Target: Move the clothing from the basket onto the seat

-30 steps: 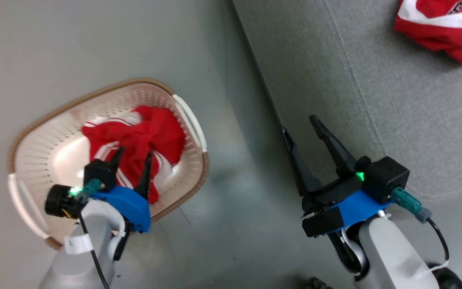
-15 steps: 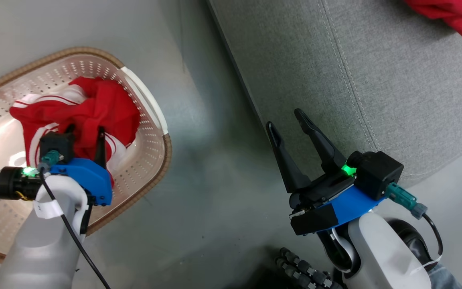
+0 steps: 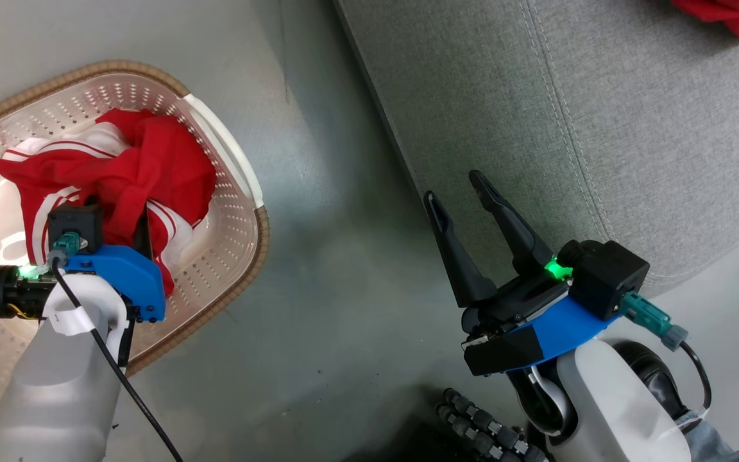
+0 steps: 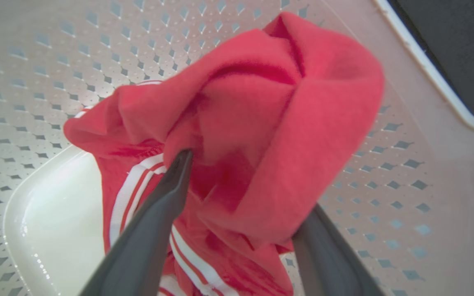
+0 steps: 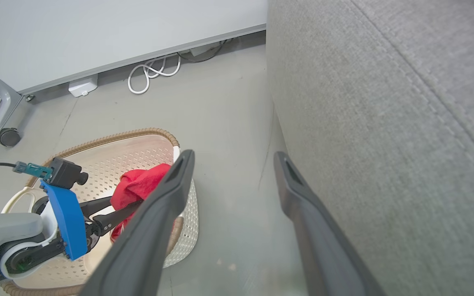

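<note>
Both grippers are gaping empty: your left gripper (image 4: pixel 249 181) is straddling the red striped fabric garment (image 3: pixel 151 167) in the cream perforated basket (image 3: pixel 231 224), your right gripper (image 3: pixel 453 185) hovering over open floor (image 3: pixel 344 269) beside the grey woven seat (image 3: pixel 536 128) edge.

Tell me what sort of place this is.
Probably an indoor room staged as a living space, maybe a lab: a grey sofa seat, a laundry basket on a bare smooth floor, and loose white cables near a caster along the wall.
</note>
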